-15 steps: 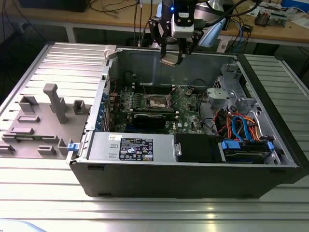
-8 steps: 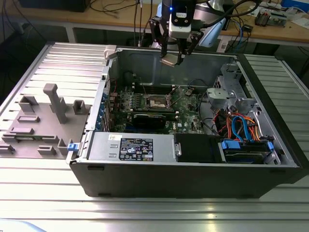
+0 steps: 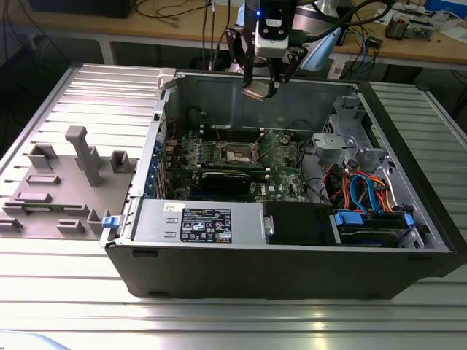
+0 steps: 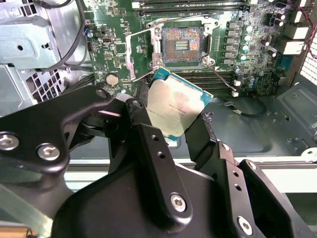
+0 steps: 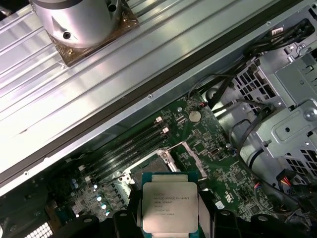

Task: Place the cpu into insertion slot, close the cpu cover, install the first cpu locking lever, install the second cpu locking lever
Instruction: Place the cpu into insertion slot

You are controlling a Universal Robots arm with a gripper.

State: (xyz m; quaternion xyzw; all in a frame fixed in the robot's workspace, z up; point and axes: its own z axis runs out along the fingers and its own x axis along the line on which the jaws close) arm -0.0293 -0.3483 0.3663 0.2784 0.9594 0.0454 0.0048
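Grey fixture plate (image 3: 66,182) at table (image 3: 219,321) left edge. Open computer case (image 3: 292,270) mid-table. Insertion slot (image 3: 237,153) at motherboard centre, contacts bare, cpu cover (image 4: 130,52) swung up off it. Gripper (image 3: 260,87) high over case's rear wall, fingers (image 4: 143,134) gripping half open on cpu (image 4: 176,106) edges. Chip well above slot, askew to it. Step in hand, I reckon: first one, bringing chip to slot. Next move calls for squaring corners, levelling, gentle straight descent

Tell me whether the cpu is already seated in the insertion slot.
No, in the second wrist view the gripper holds the cpu apart from the insertion slot, whose dark centre lies bare.
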